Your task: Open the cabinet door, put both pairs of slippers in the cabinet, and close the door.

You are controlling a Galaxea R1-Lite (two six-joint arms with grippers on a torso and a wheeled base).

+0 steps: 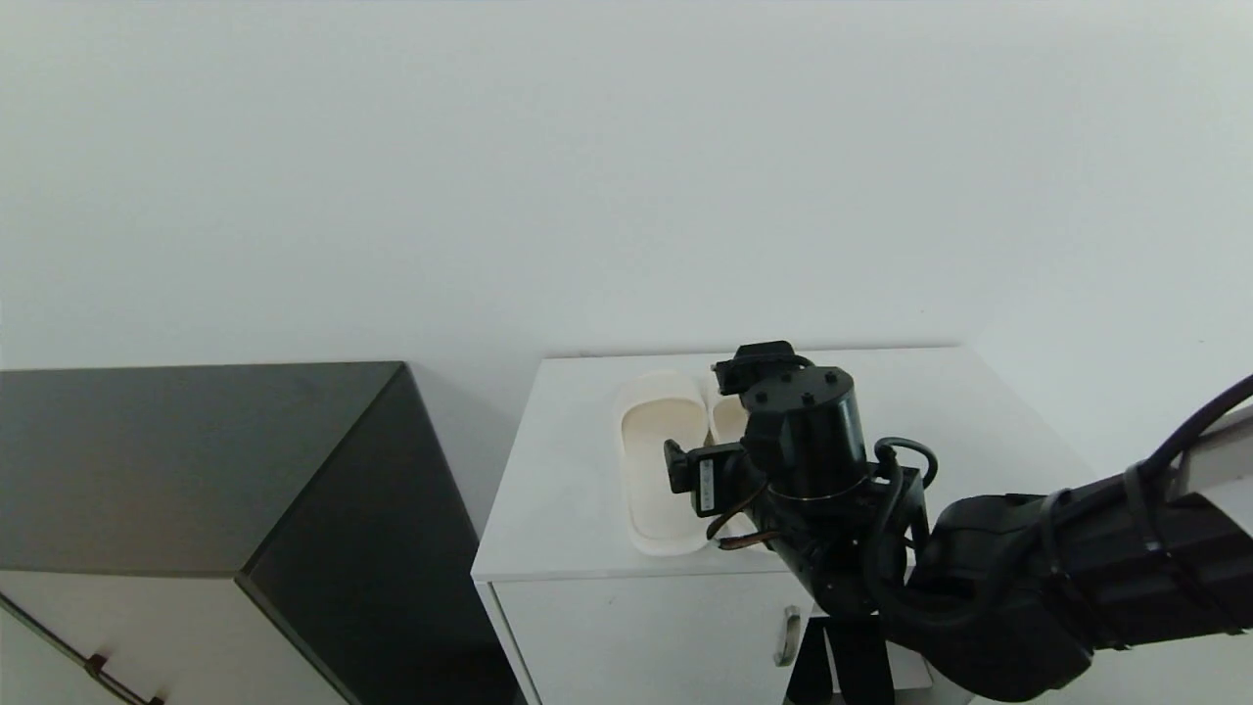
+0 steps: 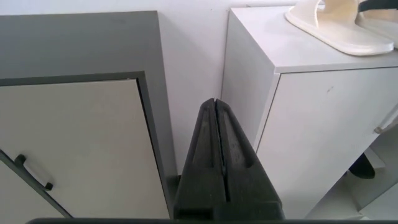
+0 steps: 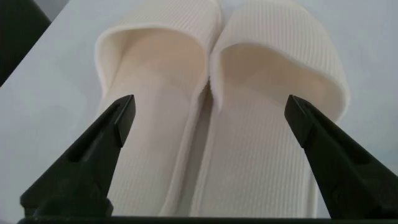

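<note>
- Lies near front edge of white box-shaped cabinet [image 1: 568, 441] top: cream ribbed foam slipper pair [image 1: 666, 470]
- Spreads right gripper [image 3: 210, 106] wide over pair, holding nothing
- Presses left gripper [image 2: 216, 106] fingers together, empty, beside dark grey cabinet [image 1: 196, 460]

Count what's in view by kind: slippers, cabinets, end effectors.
Slippers: 4, a cream pair side by side on the white cabinet and a black pair in its open shelf.
Cabinets: 2, the white cabinet and a dark grey cabinet.
End effectors: 2, left end effector shut, right end effector open by the slippers.
Total: 8.
</note>
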